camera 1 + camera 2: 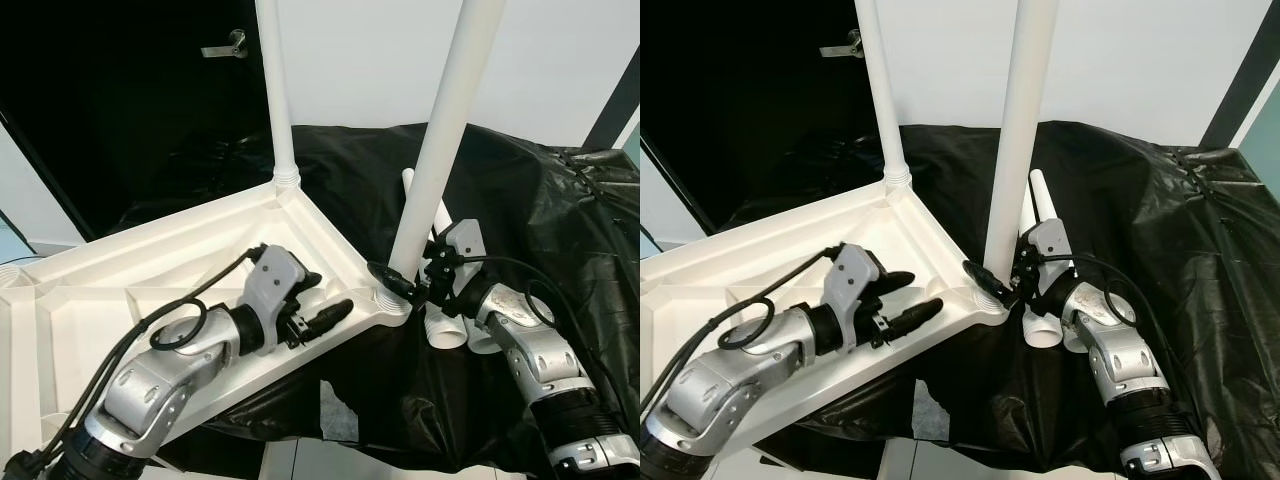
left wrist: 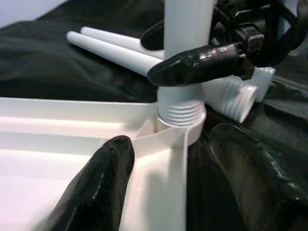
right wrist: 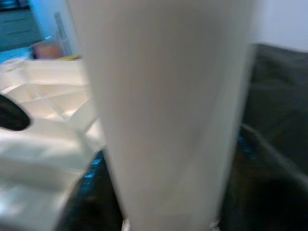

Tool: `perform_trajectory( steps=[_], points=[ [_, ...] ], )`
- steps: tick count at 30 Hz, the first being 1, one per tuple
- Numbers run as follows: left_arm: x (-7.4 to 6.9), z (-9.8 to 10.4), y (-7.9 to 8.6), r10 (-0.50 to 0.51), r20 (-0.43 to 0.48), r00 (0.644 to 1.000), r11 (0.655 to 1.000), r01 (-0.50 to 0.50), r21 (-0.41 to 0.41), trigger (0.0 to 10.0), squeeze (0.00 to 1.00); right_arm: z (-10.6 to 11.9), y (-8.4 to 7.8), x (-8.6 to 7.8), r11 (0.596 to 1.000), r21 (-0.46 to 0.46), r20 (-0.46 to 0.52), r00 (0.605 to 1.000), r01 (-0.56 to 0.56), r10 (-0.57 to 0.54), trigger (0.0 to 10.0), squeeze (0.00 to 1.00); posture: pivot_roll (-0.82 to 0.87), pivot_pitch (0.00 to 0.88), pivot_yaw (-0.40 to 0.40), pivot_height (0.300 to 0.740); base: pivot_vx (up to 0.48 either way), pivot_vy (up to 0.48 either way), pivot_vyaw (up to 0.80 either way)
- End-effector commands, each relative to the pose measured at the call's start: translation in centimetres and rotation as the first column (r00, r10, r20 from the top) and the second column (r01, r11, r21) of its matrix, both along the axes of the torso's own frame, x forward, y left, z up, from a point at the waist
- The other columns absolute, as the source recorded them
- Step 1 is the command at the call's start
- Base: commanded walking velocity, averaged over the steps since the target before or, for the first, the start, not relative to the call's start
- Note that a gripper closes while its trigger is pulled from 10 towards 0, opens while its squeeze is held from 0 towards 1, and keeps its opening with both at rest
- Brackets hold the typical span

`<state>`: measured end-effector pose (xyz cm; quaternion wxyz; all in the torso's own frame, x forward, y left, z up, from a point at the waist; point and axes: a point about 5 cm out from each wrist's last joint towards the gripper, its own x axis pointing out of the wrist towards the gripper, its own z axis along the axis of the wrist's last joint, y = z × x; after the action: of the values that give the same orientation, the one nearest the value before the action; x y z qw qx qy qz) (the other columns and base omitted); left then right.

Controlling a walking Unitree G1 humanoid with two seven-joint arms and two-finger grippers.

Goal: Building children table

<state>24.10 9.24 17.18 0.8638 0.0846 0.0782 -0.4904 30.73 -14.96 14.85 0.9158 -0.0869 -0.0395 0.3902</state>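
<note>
The white tabletop lies upside down, its ribbed underside facing up, partly over a surface covered with black plastic sheeting. Two white legs stand upright in its corner sockets: the far leg at the back corner and the near leg at the corner closest to the right arm.

The left gripper rests over the tabletop's near edge beside that corner. Its fingers are spread apart (one above the inner surface, one outside the rim) and grip nothing.

The right gripper is positioned at the base of the near leg, just above the threaded end seated in the socket. One black finger lies across the front of the leg; the other appears to pass behind it, so the gripper seems clamped around the leg, although the right wrist view is too blurred to confirm contact.

Two loose legs lie side by side on the sheeting just beyond the corner, their threaded ends close to the right gripper.
</note>
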Motion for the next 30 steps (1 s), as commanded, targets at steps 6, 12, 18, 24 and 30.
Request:
perform_trajectory(
  steps=[6,12,18,24,30],
  points=[
    [-0.5,-0.5,-0.5,-0.093,-0.043,0.995,0.996,0.093,-0.01,10.0,0.0,-0.2,-0.2,0.3,1.0,-0.005,-0.025,1.0,-0.018,0.018,0.0,0.0,0.07,0.0,-0.007,0.74,0.0,0.0,0.0],
    [-0.3,-0.4,-0.6,-0.08,-0.036,0.996,0.997,0.08,-0.012,10.0,0.0,-0.7,-0.2,0.4,1.0,0.008,-0.056,0.998,0.009,-0.008,8.0,0.0,0.07,0.0,-0.008,0.74,0.0,0.0,0.0],
    [-0.1,-0.2,-0.5,-0.073,-0.028,0.997,0.997,0.072,-0.008,10.0,0.0,-1.2,0.3,0.4,0.987,0.012,-0.066,0.985,0.163,-0.162,10.0,0.0,0.07,0.0,-0.01,0.74,0.0,0.0,0.0],
    [0.1,-0.1,-0.3,-0.066,-0.021,0.998,0.998,0.066,-0.007,10.0,0.0,-2.0,1.0,0.1,0.936,0.009,-0.072,0.934,0.351,-0.349,10.0,0.0,0.07,0.0,-0.019,0.74,0.0,0.0,0.0],
    [0.2,0.0,-0.2,-0.062,-0.011,0.998,0.998,0.062,-0.007,10.0,0.0,-2.8,2.5,-0.7,0.822,0.039,-0.094,0.821,0.568,-0.563,10.0,0.0,0.07,0.0,-0.02,0.74,0.0,0.0,0.0]
  ],
)
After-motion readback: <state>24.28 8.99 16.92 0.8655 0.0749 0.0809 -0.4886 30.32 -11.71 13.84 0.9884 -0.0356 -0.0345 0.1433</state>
